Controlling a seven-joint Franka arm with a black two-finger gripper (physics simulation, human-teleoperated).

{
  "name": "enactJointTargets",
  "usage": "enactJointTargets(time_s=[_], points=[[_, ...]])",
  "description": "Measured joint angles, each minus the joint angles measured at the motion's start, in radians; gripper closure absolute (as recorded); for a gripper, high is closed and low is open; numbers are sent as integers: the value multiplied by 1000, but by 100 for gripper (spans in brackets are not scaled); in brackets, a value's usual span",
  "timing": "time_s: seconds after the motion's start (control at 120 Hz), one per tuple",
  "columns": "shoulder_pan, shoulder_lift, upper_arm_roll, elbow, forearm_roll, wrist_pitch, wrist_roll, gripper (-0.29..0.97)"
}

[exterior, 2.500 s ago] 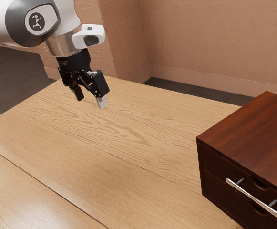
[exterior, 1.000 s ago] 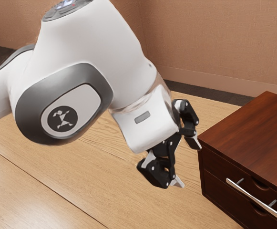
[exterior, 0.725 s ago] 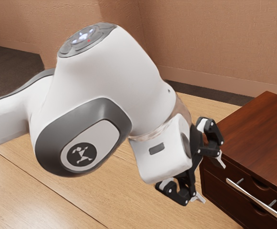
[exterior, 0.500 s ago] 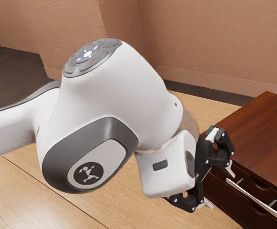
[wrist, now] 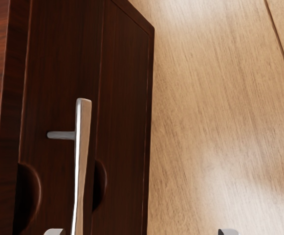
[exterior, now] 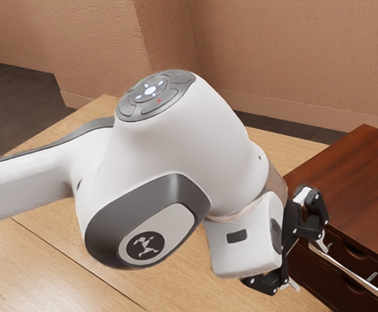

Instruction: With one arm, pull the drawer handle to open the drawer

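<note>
**Open gripper being held at the end of the drawer handle**

A single mark is being shown on the white arm (exterior: 175, 149): a round dark emblem (exterior: 146, 244) with a small white figure, set in the grey joint cover. It is carrying no letters that can be read. On the arm's upper side, a grey cap (exterior: 155, 93) with pale lit buttons and one red dot is being turned toward the camera.

In the exterior view, the gripper (exterior: 308, 266) is being held against the front of the dark wooden cabinet (exterior: 358, 175), which is standing on the light oak surface (exterior: 45, 260) at the exterior view's right. Its fingers are being kept wide apart, one high (exterior: 308, 211) and one low (exterior: 270, 284), with nothing clamped between them.

The silver drawer handle (exterior: 350, 273) is lying just beyond the gripper, with its nearer end being met by the tip of the upper finger. In the wrist view, the drawer handle (wrist: 81, 166) is being seen as a bar running toward the hand. One fingertip (wrist: 54, 231) is just beside it, and the other (wrist: 227, 231) is well apart, over the surface (wrist: 215, 122). The drawer front (wrist: 124, 107) is being seen lying flush in the cabinet.
</note>
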Motion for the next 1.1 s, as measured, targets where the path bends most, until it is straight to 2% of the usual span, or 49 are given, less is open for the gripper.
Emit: enactJointTargets(time_s=[0.633,1.1], points=[[-2,93,-9,-4,29,125,-25,44],[-2,137,-9,-3,39,175,-32,47]])
